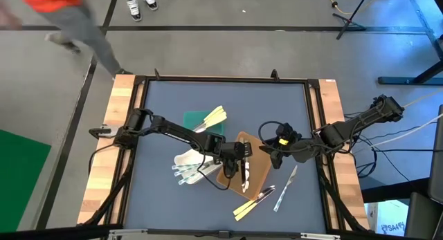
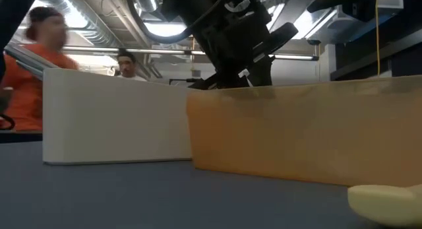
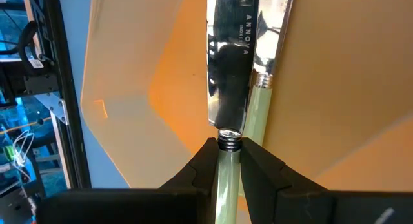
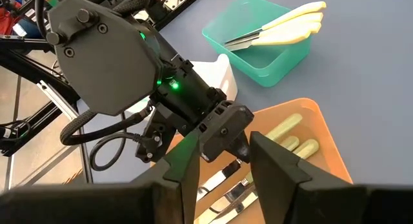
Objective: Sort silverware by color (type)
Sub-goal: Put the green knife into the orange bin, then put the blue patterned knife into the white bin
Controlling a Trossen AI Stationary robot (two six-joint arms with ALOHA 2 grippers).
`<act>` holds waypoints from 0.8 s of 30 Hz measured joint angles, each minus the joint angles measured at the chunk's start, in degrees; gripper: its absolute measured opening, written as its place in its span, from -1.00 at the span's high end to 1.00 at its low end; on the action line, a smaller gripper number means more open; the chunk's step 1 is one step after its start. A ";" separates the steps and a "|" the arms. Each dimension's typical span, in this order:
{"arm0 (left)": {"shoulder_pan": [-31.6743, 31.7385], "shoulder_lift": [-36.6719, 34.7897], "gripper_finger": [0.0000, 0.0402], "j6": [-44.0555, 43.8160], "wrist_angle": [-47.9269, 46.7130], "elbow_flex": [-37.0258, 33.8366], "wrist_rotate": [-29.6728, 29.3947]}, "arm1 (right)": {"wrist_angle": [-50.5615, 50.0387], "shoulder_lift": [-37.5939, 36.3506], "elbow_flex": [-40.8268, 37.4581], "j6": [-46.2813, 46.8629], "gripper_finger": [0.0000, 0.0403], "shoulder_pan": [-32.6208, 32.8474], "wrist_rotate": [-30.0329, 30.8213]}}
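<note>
Three trays on bench: green [image 1: 196, 120], white [image 1: 187, 160], brown [image 1: 259, 172]. Left claw [image 3: 229, 161] pinched on green-handled knife [image 3: 230, 88], held over brown tray, presumably for release beside matching pieces. Right claw [image 4: 222, 161] half-spread, empty, hovering nearby. Loose utensils [image 1: 259, 198] unsorted near bench's front edge.

knife blade [image 3: 229, 62] stamped "ANNOYA", smaller line beneath unreadable

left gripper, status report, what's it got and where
Left gripper shut on green-handled knife, over brown tray. Right gripper open, empty, hovering beside it. More knives already in tray; nothing blocking.
</note>
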 joint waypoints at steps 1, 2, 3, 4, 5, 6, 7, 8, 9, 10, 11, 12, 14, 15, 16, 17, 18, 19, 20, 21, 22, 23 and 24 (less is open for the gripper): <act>0.00 0.00 0.78 -0.02 0.00 0.01 -0.22 | 0.01 -0.01 0.00 0.00 0.40 -0.01 -0.01; 0.01 0.00 0.78 -0.05 -0.02 0.01 -0.34 | -0.01 -0.01 0.00 0.00 0.40 0.00 -0.01; 0.01 0.00 0.78 -0.07 -0.02 0.01 -0.41 | -0.01 0.00 0.00 0.00 0.40 -0.01 -0.01; 0.01 0.00 0.78 -0.07 0.00 0.01 -0.43 | -0.01 0.00 0.00 0.00 0.40 -0.01 -0.01; 0.01 -0.02 0.78 -0.07 0.00 0.01 -0.43 | -0.01 0.00 0.00 0.00 0.40 0.01 -0.01; 0.01 -0.02 0.78 -0.07 0.00 0.01 -0.41 | -0.01 0.00 0.00 0.00 0.40 -0.01 -0.01; 0.00 -0.02 0.77 -0.07 -0.01 0.01 -0.41 | -0.01 -0.01 0.00 0.00 0.40 -0.01 0.00; 0.00 -0.02 0.75 -0.07 -0.02 0.01 -0.40 | -0.01 0.00 0.00 0.00 0.40 -0.01 -0.01; 0.01 -0.02 0.72 -0.07 -0.01 0.01 -0.35 | 0.00 0.00 0.00 0.00 0.40 -0.01 0.00; 0.01 -0.02 0.69 -0.07 0.00 0.01 -0.17 | 0.00 -0.01 0.00 0.00 0.40 -0.01 0.00; 0.01 -0.02 0.65 -0.07 0.00 0.01 0.11 | -0.01 -0.01 0.00 0.00 0.40 0.00 -0.01; 0.01 -0.02 0.61 -0.05 0.00 0.01 0.34 | 0.00 -0.01 0.00 0.00 0.40 -0.01 -0.01; -0.01 -0.02 0.53 -0.07 0.00 0.01 0.36 | -0.01 -0.01 0.00 0.00 0.40 -0.01 -0.01; -0.01 -0.02 0.50 -0.17 0.01 0.01 0.27 | 0.02 0.00 0.00 0.00 0.40 0.01 0.02; -0.01 -0.02 0.46 -0.30 0.04 0.01 0.09 | 0.02 0.00 0.00 0.00 0.40 -0.01 0.00; -0.01 -0.04 0.44 -0.33 0.08 0.04 -0.15 | 0.00 -0.02 0.00 0.00 0.40 -0.01 -0.01; 0.01 -0.04 0.42 -0.32 0.07 0.08 -0.38 | 0.01 -0.01 0.00 0.00 0.40 -0.01 -0.01; -0.01 -0.07 0.40 -0.22 0.08 0.08 -0.61 | 0.00 -0.01 0.00 0.01 0.40 0.00 0.02; -0.05 -0.07 0.40 -0.02 0.12 0.08 -0.60 | -0.01 -0.01 0.00 0.01 0.40 0.00 -0.01; -0.05 -0.07 0.39 0.03 0.15 0.08 -0.59 | 0.01 -0.01 0.00 0.00 0.40 -0.01 -0.01; -0.05 -0.07 0.39 -0.05 0.15 0.08 -0.61 | 0.00 0.00 0.00 0.00 0.40 -0.01 -0.01; -0.05 -0.07 0.39 -0.16 0.15 0.08 -0.61 | 0.01 -0.01 0.00 0.02 0.40 -0.01 -0.01; -0.06 -0.07 0.39 -0.16 0.17 0.08 -0.59 | 0.00 0.00 0.00 0.00 0.40 -0.01 0.00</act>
